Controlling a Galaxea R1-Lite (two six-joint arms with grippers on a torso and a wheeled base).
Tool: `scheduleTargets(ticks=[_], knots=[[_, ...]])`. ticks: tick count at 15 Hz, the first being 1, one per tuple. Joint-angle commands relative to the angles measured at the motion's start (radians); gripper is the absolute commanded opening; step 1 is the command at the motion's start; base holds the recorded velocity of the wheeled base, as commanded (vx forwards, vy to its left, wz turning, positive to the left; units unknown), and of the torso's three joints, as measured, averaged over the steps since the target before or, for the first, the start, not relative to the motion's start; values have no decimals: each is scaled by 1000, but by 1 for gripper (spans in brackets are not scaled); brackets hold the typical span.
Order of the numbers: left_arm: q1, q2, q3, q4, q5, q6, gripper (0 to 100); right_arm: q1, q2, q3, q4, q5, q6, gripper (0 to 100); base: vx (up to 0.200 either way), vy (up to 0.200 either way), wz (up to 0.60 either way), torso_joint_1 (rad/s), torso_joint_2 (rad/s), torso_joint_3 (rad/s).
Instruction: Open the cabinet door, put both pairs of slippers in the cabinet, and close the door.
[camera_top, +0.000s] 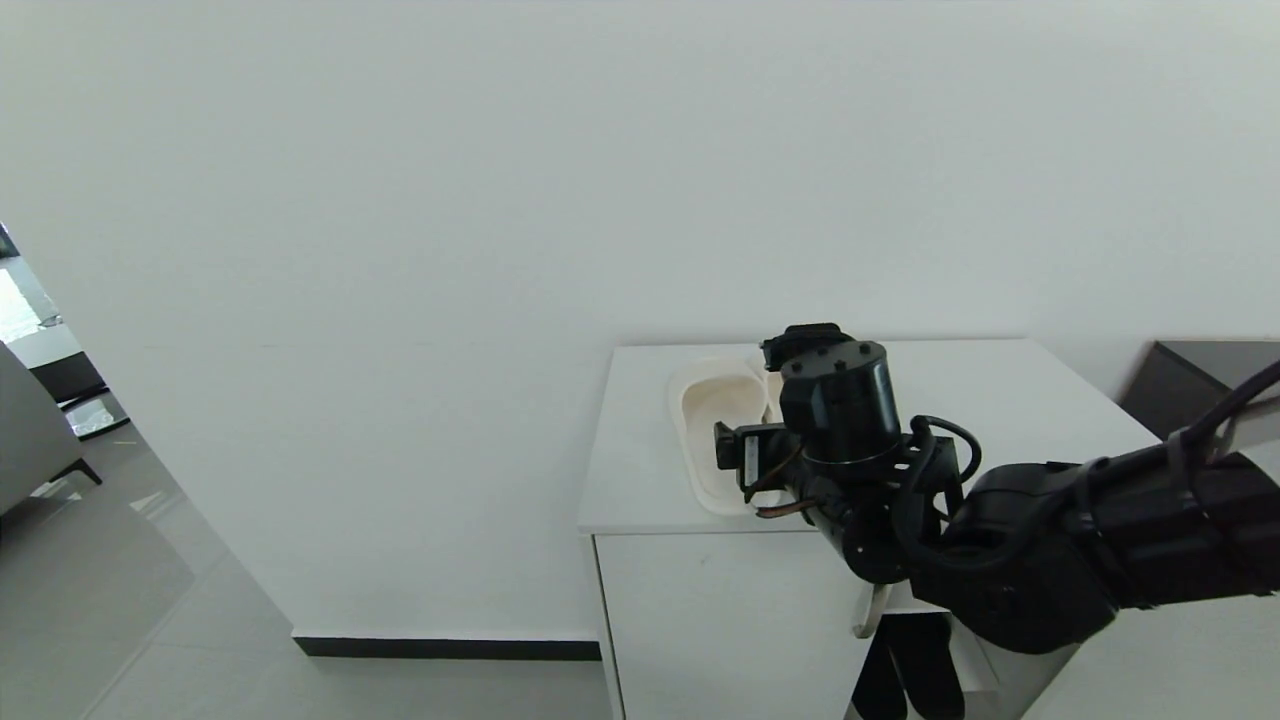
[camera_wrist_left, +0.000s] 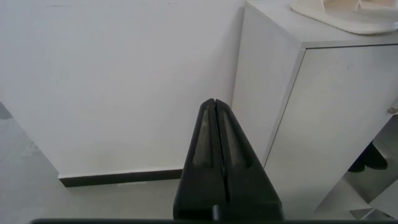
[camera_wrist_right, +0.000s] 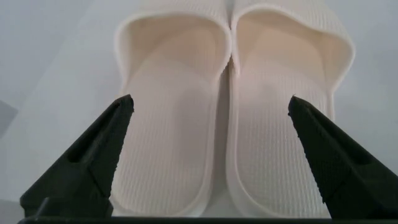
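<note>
Right gripper (camera_wrist_right: 210, 101) — spread — above cream slippers (camera_wrist_right: 261, 143)

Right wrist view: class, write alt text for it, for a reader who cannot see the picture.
A pair of cream slippers lies side by side, touching, on the white cabinet top. The right pincer is open and pointed at them, its two black tips spread apart in front of the pair.
</note>
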Motion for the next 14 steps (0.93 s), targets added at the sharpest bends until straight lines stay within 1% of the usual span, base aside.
scheduleTargets(ticks=[1, 8, 14], knots=[[0, 1, 0, 0, 0, 0, 0, -9, 32, -27, 0, -1, -1, 100, 0, 0, 0, 0, 0, 0], [0, 1, 0, 0, 0, 0, 0, -55, 137, -166, 0, 4, -17, 100, 0, 0, 0, 0, 0, 0], [0, 1, 0, 0, 1, 0, 0, -80, 199, -251, 0, 10, -31, 100, 0, 0, 0, 0, 0, 0]])
